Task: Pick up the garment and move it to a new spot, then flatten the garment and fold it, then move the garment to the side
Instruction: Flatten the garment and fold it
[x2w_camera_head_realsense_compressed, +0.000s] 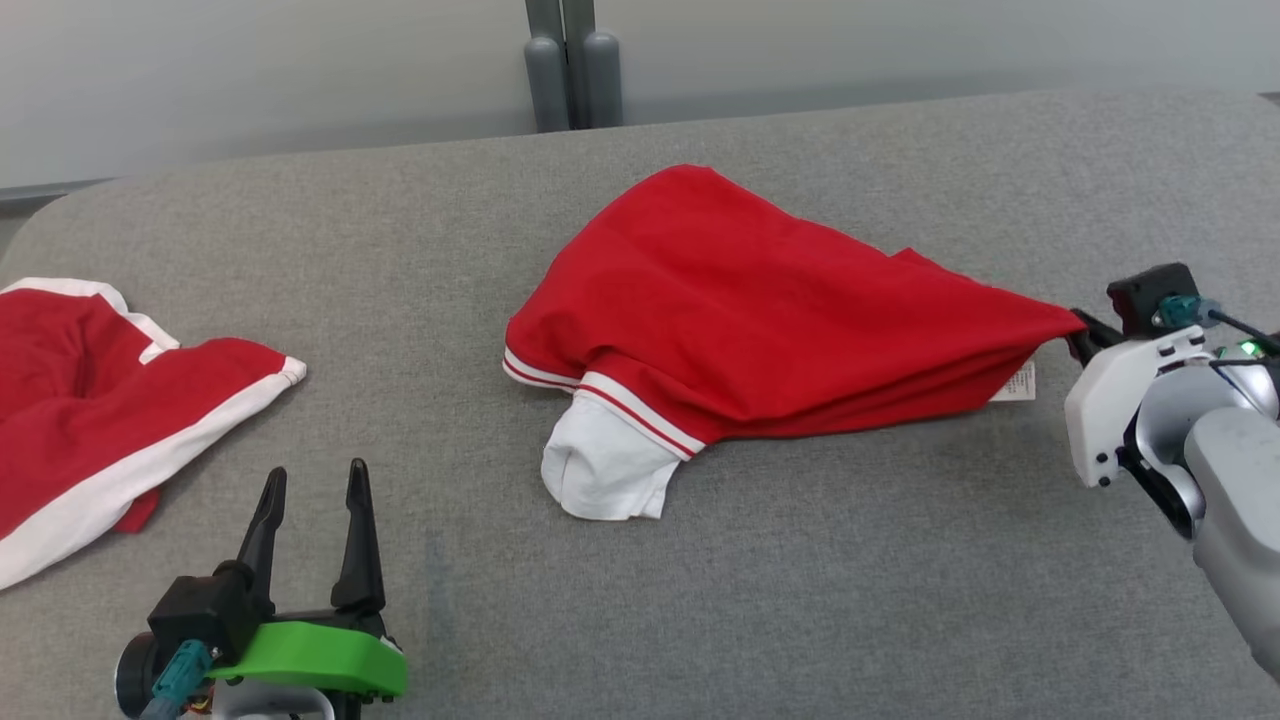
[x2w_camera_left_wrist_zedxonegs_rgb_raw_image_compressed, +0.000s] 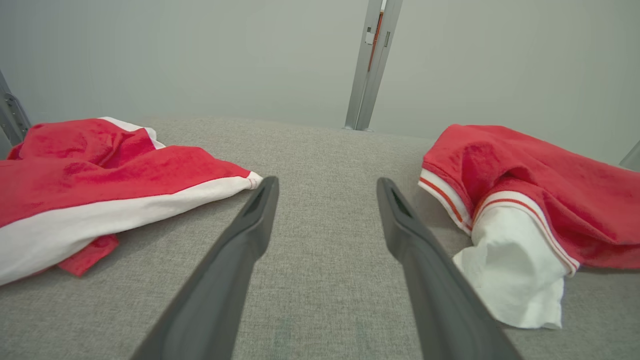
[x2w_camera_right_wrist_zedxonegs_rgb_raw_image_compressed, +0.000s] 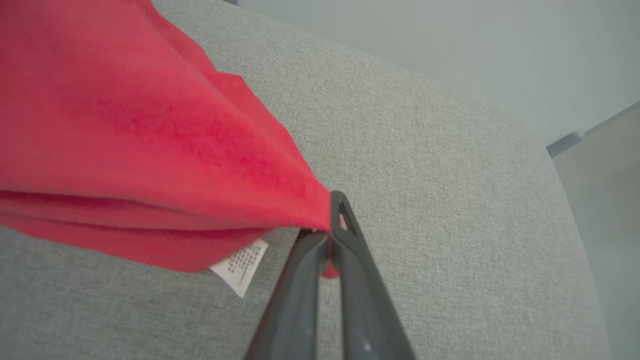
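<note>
Left gripper (x2w_camera_head_realsense_compressed: 316, 470), at 7 o'clock in the head view, rests low over the desk (x2w_camera_head_realsense_compressed: 800, 600) with its fingers spread wide and nothing between them. At its 10 o'clock lies a second red-and-white garment (x2w_camera_head_realsense_compressed: 90, 390), crumpled against the desk's left edge and well apart from the fingers.

The task's garment (x2w_camera_head_realsense_compressed: 760, 310), red with white-striped trim, occupies the centre of the desk, at 2 o'clock from the left gripper. Its long axis runs from about 8 o'clock, where a white sleeve (x2w_camera_head_realsense_compressed: 605, 470) spills out, to 2 o'clock, where the cloth tapers to a drawn-out point. A care label (x2w_camera_head_realsense_compressed: 1020, 382) hangs beneath that taper.

Right gripper (x2w_camera_head_realsense_compressed: 1078, 328), at 3 o'clock, is clamped on that tapered corner; the right wrist view shows the fingers (x2w_camera_right_wrist_zedxonegs_rgb_raw_image_compressed: 350, 240) pressed together with red cloth pinched in between. The bulk of the garment therefore lies at 9 o'clock from the right gripper, partly lifted near the grip and resting on the desk elsewhere.

The step in hand appears to be the flattening. The right arm is the nearer and already holds the cloth; the free sleeve end is closer to the left arm.
</note>
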